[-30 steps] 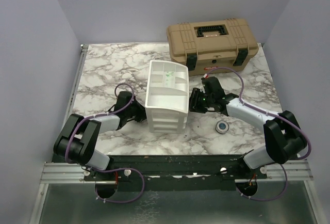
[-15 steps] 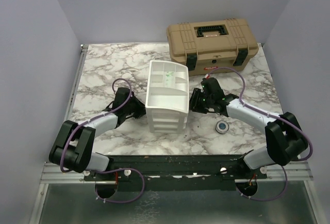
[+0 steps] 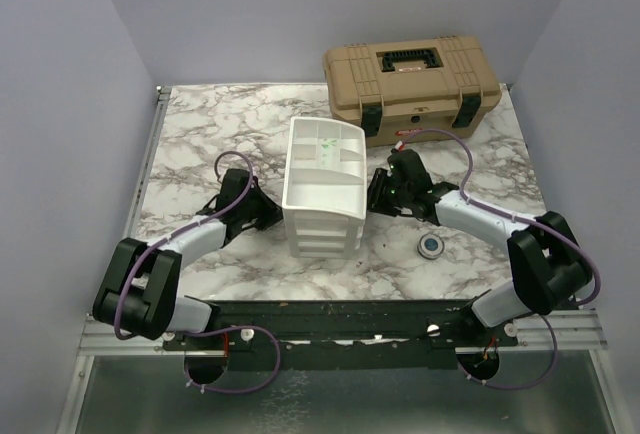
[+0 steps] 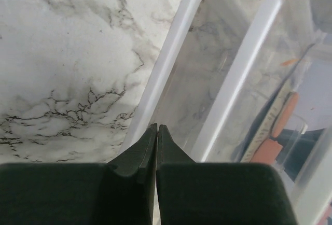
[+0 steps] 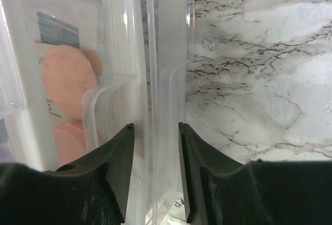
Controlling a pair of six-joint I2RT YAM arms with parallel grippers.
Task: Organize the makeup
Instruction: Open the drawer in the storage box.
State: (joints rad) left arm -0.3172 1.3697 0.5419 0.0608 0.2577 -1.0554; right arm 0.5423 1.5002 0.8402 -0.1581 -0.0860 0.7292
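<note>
Top view: marble worktop [image 3: 200, 134], white drawer unit [image 3: 322, 169] at centre frame, tan toolbox [image 3: 410, 79] behind it at upper right, lid closed.

Left hand [image 3: 272, 212] sits against the unit's left flank. The right hand [image 3: 376, 194] is at its right flank.

Round compact [image 3: 431, 246], blue centre, lies alone on the worktop in the lower right of the frame. It is near the right forearm and apart from the drawer unit.

Left wrist view: left hand [image 4: 156, 127] clenched, fingers pressed together with nothing between them. The tips are at the foot of a white frame post of the unit. Cannot tell whether they touch it. Salmon discs [image 4: 287, 113] show through the clear drawer wall at the right edge of the frame.

Right wrist view: right hand [image 5: 155, 129] released, fingers [image 5: 120, 152] parted. They straddle an upright clear plastic drawer wall that runs up the gap between them. Cannot tell whether either pad presses on it. Salmon discs [image 5: 67, 80] sit inside the drawer in the left half of the frame, one above another and overlapping. Bare marble fills the right half.
</note>
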